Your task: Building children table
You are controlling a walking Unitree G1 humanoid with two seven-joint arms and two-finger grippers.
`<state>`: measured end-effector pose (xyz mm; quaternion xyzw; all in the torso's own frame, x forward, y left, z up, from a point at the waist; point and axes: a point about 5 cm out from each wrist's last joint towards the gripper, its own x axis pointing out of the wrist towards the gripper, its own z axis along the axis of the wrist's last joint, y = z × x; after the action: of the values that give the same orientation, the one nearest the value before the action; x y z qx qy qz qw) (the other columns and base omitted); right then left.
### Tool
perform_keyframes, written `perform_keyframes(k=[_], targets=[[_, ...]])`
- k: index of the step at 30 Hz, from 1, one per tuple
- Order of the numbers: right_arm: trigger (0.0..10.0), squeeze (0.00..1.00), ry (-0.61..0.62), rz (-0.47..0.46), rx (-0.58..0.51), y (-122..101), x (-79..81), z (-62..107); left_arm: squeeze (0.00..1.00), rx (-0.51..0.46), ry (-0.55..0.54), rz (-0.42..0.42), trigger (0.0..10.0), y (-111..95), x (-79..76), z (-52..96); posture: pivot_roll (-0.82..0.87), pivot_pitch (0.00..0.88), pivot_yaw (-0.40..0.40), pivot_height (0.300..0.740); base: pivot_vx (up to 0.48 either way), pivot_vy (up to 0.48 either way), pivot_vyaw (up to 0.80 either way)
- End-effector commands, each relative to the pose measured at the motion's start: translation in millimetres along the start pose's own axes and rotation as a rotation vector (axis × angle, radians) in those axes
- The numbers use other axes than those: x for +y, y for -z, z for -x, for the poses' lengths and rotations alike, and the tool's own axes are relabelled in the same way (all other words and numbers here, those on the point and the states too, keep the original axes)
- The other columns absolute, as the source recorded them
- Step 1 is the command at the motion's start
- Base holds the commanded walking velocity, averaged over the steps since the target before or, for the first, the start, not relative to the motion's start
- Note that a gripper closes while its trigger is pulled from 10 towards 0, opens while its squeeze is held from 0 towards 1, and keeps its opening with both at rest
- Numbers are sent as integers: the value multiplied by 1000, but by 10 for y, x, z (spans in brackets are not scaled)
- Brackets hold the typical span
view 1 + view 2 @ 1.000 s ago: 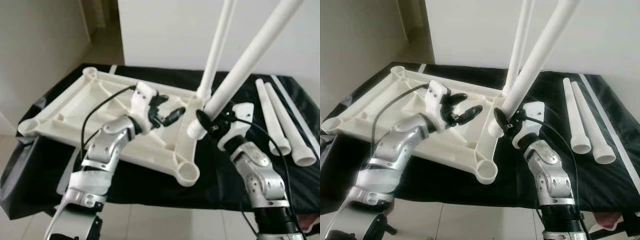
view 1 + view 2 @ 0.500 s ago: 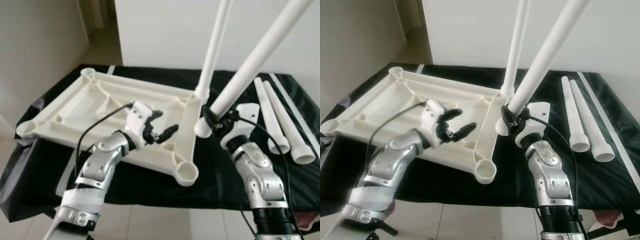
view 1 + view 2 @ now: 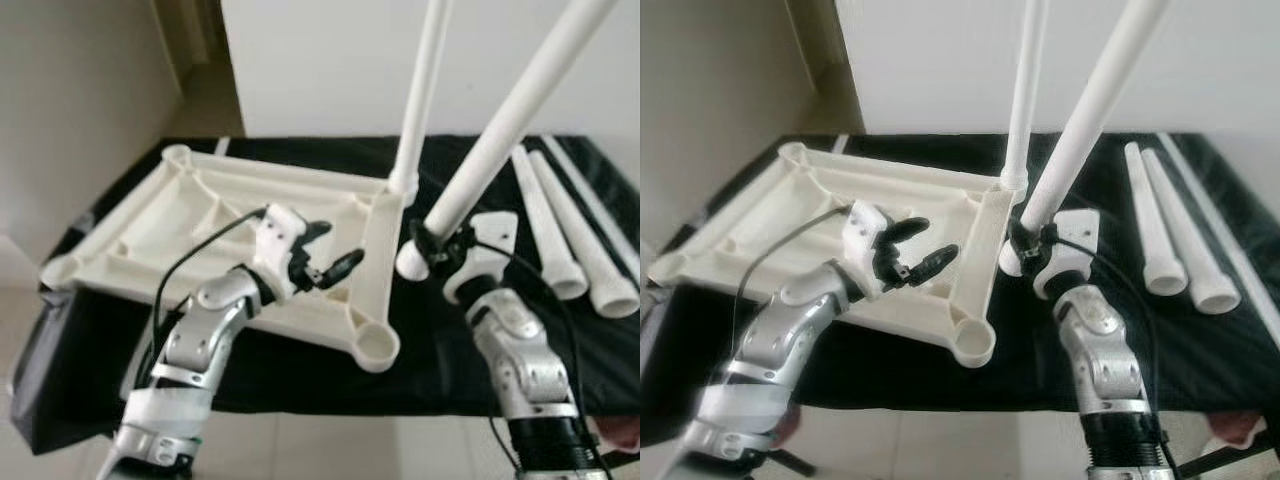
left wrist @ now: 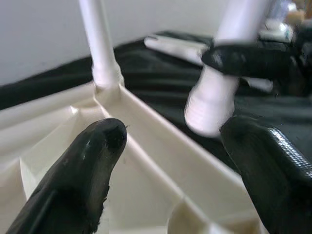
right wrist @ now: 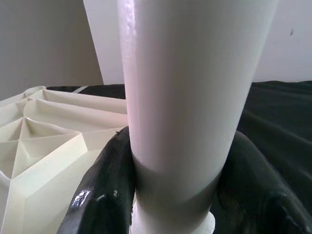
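Holding a white table leg clamped in my right hand, its threaded end just beside the upturned tabletop, I judge I must swing it to the near corner socket while my left hand hovers spread above the frame.

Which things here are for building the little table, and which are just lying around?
For the job:
- upside-down white tabletop
- leg already standing in its far corner
- leg gripped by the right pincer
- two spare legs lying on the right
- left pincer, open above the tabletop

Just lying about:
- black cloth underneath
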<state>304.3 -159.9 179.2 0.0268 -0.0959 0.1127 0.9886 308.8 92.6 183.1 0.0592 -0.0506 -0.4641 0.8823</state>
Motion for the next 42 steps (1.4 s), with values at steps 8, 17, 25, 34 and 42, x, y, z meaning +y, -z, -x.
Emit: perform_keyframes(k=[8,17,25,34,42], targets=[[10000,0,65,18,-40,-81,-66,-69,0,134,390,-71,10000,90,-185,165,-4,0,48,740,0,0,0],[10000,0,83,10,-35,-50,-32,-74,0,231,442,-137,10000,225,-197,192,-16,0,47,740,0,0,0],[10000,0,118,22,-35,-70,-108,-94,0,376,442,-204,10000,484,-203,98,-31,0,44,740,0,0,0],[10000,0,147,36,-27,-57,-173,-58,0,453,488,-242,10000,615,-210,178,-34,0,47,740,0,0,0],[10000,0,158,31,-30,-81,-179,-72,0,415,471,-274,10000,615,-255,24,-40,0,52,740,0,0,0]])
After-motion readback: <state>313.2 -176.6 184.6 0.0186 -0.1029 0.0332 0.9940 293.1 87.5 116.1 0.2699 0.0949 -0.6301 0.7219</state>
